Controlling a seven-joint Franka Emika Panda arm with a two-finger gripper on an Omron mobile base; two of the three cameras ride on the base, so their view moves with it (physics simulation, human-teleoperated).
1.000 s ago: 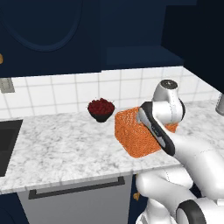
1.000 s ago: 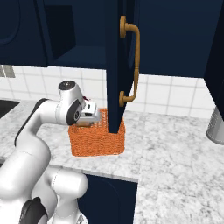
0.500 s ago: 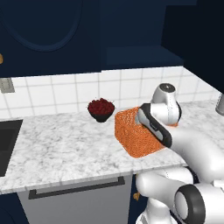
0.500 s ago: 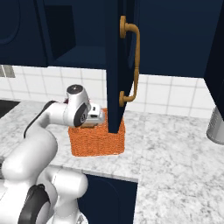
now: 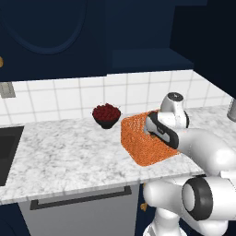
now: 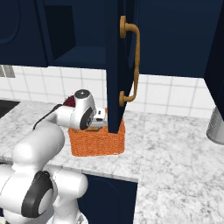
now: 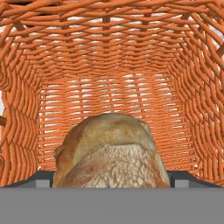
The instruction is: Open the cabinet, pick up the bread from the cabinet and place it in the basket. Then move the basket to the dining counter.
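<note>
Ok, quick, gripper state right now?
Gripper: jaws wide open either side of the bread, inside the basket; a grip on it cannot be told.

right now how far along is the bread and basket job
Done: the cabinet door stands open and the bread is inside the basket. In hand: the end effector sits in the basket, jaws wide either side of the bread. Left: pulling out and moving the basket to the dining counter.
</note>
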